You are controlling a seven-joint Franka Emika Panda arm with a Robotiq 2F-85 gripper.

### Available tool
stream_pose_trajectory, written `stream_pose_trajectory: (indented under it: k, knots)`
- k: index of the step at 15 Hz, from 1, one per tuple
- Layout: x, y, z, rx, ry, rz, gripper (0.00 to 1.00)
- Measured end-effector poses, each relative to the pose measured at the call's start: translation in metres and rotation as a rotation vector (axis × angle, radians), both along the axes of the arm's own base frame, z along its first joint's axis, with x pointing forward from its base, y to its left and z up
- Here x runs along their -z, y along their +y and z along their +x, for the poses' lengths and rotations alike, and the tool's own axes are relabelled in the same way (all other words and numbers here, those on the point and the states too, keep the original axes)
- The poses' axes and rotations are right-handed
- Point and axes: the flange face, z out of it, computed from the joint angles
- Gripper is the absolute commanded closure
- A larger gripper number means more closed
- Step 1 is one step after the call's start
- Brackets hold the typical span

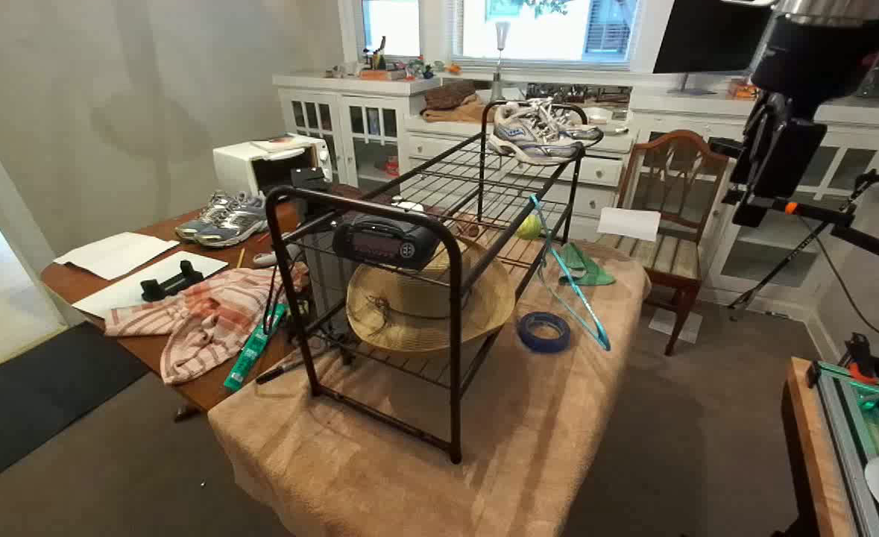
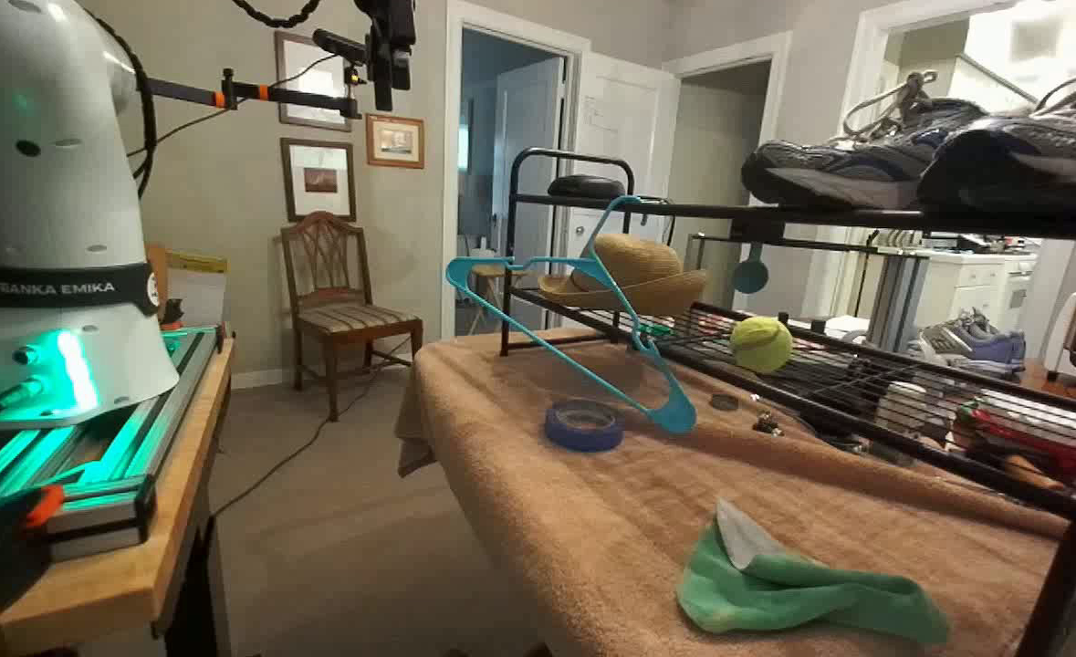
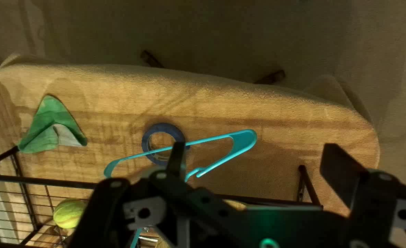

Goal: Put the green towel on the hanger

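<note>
The green towel (image 1: 587,266) lies crumpled on the tan cloth-covered table, with a greyish fold showing; it also appears in an exterior view (image 2: 802,589) and in the wrist view (image 3: 49,129). A turquoise clothes hanger (image 2: 674,415) hangs by its hook from the top side bar of the black wire rack (image 1: 455,350), tilted over the table. The hanger shows in the wrist view (image 3: 246,139) too, partly behind a finger. My gripper (image 3: 256,151) is open and empty, high above the table, apart from towel and hanger. An exterior view shows it (image 2: 390,78) in the air.
A blue tape roll (image 2: 583,426) lies below the hanger. The rack bears shoes (image 1: 536,134), a radio (image 1: 385,240), a straw hat (image 1: 409,306) and a tennis ball (image 2: 761,345). A reddish cloth (image 1: 208,313) and a green strip (image 1: 256,347) lie beyond the rack.
</note>
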Motion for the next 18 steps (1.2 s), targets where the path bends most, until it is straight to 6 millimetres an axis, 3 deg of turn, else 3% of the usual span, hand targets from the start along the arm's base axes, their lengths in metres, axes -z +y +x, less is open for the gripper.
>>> stream_pose_trajectory:
  k: [10, 13, 18]
  knots:
    - [-0.003, -0.007, 0.003, 0.009, -0.007, -0.002, 0.0]
    - [-0.015, -0.055, 0.016, 0.077, -0.031, -0.009, 0.0]
    - [-0.032, -0.172, 0.043, 0.192, -0.089, 0.054, 0.0]
